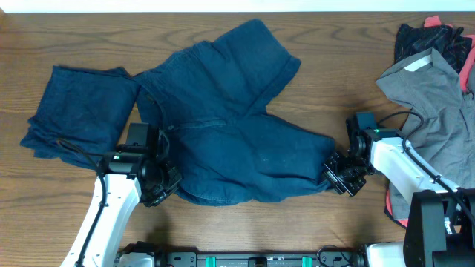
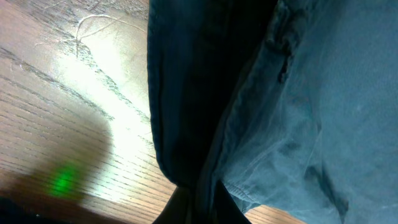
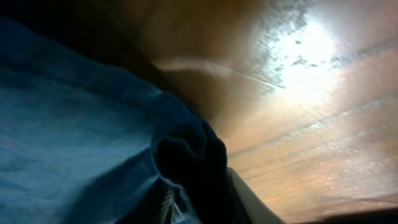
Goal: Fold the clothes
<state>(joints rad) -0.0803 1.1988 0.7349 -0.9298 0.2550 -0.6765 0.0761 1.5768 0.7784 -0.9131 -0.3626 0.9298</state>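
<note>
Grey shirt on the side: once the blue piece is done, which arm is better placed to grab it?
Right. The grey shirt lies beside the right gripper; the left gripper sits across the navy garment, far from it.

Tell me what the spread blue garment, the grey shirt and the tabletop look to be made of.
Blue garment: probably denim or heavy cotton twill, matte, with stitched seams and stiff creases. Grey shirt: soft, drapey knit, possibly cotton jersey. Tabletop: wood-grain surface, glossy glare; solid or laminate unclear.
</note>
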